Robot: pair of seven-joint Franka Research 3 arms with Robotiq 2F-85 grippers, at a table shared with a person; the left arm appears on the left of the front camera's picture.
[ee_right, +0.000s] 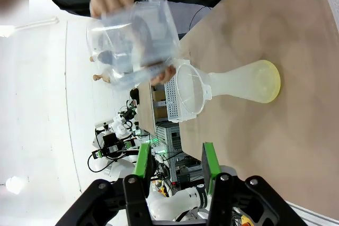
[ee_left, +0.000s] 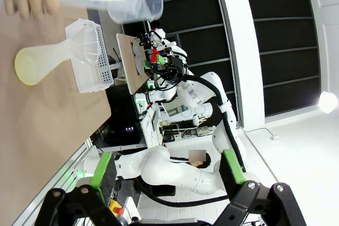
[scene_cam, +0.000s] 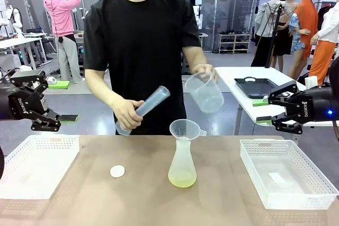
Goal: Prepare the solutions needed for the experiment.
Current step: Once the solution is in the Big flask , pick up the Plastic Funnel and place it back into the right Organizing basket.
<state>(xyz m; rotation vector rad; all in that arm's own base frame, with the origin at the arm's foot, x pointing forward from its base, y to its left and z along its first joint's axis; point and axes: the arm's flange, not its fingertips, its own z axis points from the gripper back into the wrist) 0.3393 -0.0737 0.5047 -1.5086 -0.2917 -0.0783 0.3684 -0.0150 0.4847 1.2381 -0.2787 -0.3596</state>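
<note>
The solutions [scene_cam: 183, 179] are a shallow layer of pale yellow-green liquid in the bottom of a frosted conical flask [scene_cam: 182, 157] standing mid-table, with a clear funnel [scene_cam: 185, 128] in its neck. Above it, a person holds an empty graduated cylinder [scene_cam: 144, 109] in one hand and a clear beaker [scene_cam: 204, 92] in the other. My left gripper [scene_cam: 50, 101] hovers open off the table's left side, holding nothing. At the right, my right gripper [scene_cam: 275, 110] also hangs open, with bare pads. The liquid [ee_left: 26, 67] shows past the left gripper [ee_left: 165, 165], and the liquid [ee_right: 270, 80] beyond the right gripper [ee_right: 176, 157].
A white basket [scene_cam: 37, 165] sits at the table's left and another white basket [scene_cam: 286, 173] at its right. A small white round cap [scene_cam: 117, 171] lies left of the flask. The person stands at the far edge.
</note>
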